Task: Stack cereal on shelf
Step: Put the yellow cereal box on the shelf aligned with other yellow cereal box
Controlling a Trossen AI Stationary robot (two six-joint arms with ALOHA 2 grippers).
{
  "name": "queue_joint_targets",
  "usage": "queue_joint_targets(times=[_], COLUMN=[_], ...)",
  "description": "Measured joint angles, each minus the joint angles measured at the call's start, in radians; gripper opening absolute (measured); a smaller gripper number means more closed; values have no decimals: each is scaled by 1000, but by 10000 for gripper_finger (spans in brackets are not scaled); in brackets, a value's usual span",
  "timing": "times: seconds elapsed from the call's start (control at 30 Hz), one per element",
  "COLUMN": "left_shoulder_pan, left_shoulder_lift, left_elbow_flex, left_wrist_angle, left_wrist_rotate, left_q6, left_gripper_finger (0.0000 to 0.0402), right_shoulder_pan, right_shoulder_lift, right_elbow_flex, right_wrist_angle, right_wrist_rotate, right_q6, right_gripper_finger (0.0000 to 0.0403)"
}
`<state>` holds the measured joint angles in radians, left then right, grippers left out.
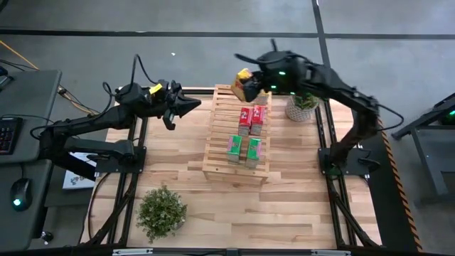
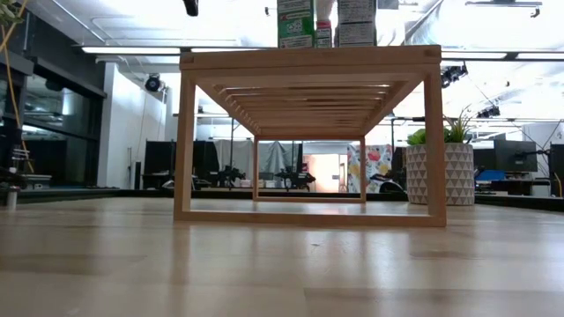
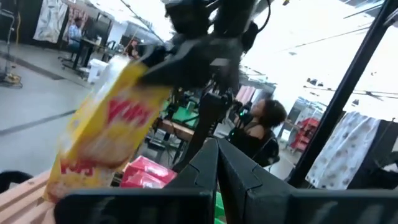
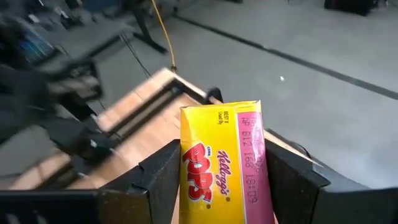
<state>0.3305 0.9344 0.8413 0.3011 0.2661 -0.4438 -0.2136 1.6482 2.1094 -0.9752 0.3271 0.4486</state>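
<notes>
1. Five boxes already stand on the shelf [image 1: 235, 135], the big slatted rack that takes up the middle of the worktop [image 1: 298, 178]; two pink-red boxes [image 1: 251, 119] sit toward its far half and two green boxes [image 1: 243, 150] toward its near half, each pair side by side, and a yellow one stands at the far right; the bare slats at the far end are, I judge, the place for the next box.
2. One arm does the work: the right gripper [image 1: 250, 84] hangs over the far end of the shelf, jaws set wide and closed on a yellow box [image 4: 221, 163]; in the right wrist view the box sits upright between the two fingers [image 4: 158, 171], its printed face to the camera.
3. Bring the box down square to the slats, base level, and line it up with the row of pink-red boxes; keep it clear of them so that none is knocked over.
4. Let the base rest on the slats before the jaws part; then lift straight up, since a sideways pull could tip so light a carton.
5. Left gripper [image 1: 190, 105] waits beside the shelf's far left side, jaws shut and holding nothing; it should stay clear of the descent.
6. Mind the potted plant [image 1: 303, 105] just beyond the shelf's far right corner when the arm withdraws.
</notes>
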Motion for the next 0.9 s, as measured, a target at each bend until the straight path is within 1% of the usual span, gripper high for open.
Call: queue_joint_targets(times=[0.13,0.33,0.43,0.67,0.8,0.9], left_shoulder_pan=[0,0,0,0,0,0], left_shoulder_lift=[0,0,0,0,0,0], left_elbow_flex=[0,0,0,0,0,0], left_wrist_angle=[6,6,6,6,6,6], left_wrist_rotate=[-5,-5,-6,-8,-8,-8], left_q6=[-2,-19,-18,-26,-25,-25], left_gripper_finger=[0,0,0,0,0,0], right_shoulder_pan=[-42,-75,-74,-52,-32,-21], right_shoulder_lift=[74,137,143,152,155,157], right_elbow_flex=[4,4,4,3,3,3], right_wrist_angle=[-27,-86,-93,-189,-216,-214], right_wrist_rotate=[-10,18,48,187,246,271], right_q6=[26,172,247,426,494,524], right_gripper_finger=[199,199,199,199,199,199])
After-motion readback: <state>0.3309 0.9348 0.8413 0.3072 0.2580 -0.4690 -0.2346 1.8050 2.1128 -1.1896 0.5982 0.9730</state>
